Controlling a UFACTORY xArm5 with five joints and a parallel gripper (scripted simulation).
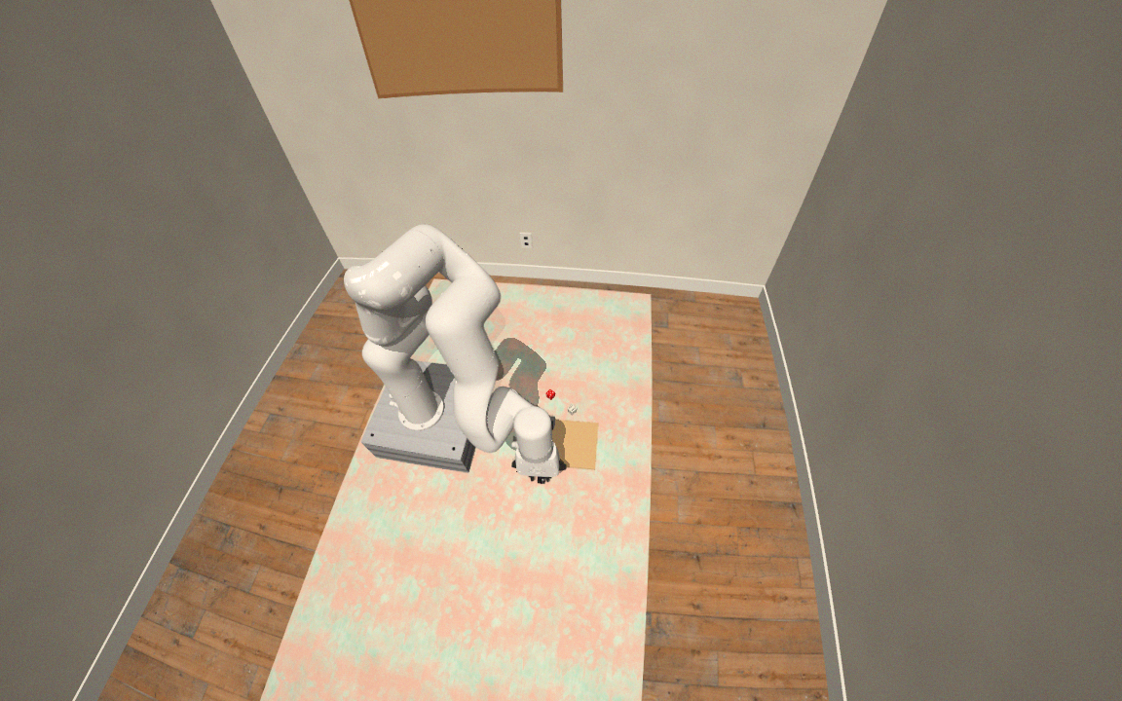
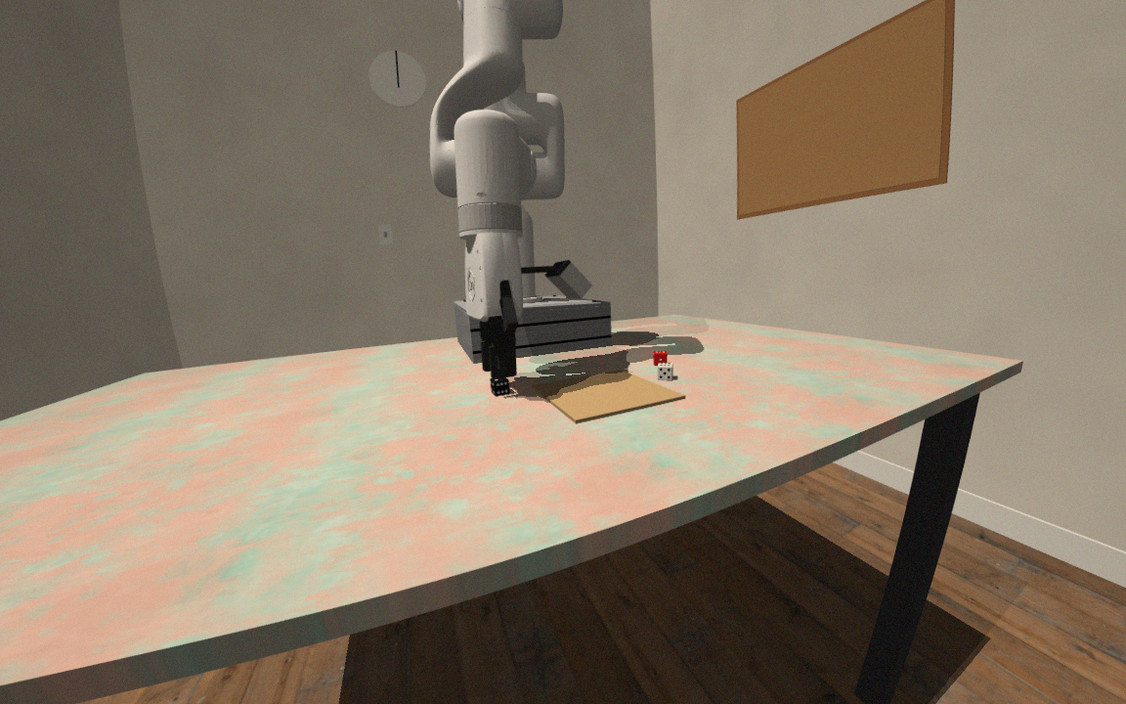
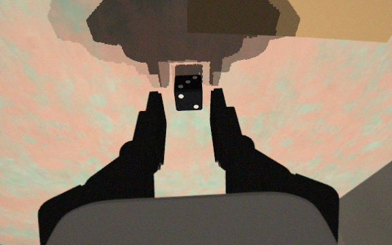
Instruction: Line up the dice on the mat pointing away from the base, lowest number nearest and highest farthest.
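Note:
My gripper (image 2: 501, 375) (image 3: 187, 106) points down, fingers part open, with a gap on each side of the black die (image 2: 499, 386) (image 3: 188, 100). The die stands on the table between or just below the fingertips, its upper face showing two pips in the wrist view. The tan mat (image 1: 580, 446) (image 2: 615, 399) (image 3: 346, 20) lies flat beside it, with no die on it. The white die (image 1: 572, 409) (image 2: 665, 372) and the red die (image 1: 550, 394) (image 2: 660, 358) are on the table past the mat's other side. Their top numbers are too small to read.
The robot's grey base (image 1: 421, 449) (image 2: 541, 328) stands behind the gripper. The arm and gripper cast shadows over part of the mat and the table (image 1: 461, 567) (image 2: 330, 490). The white and red dice stand close to each other, with a small gap.

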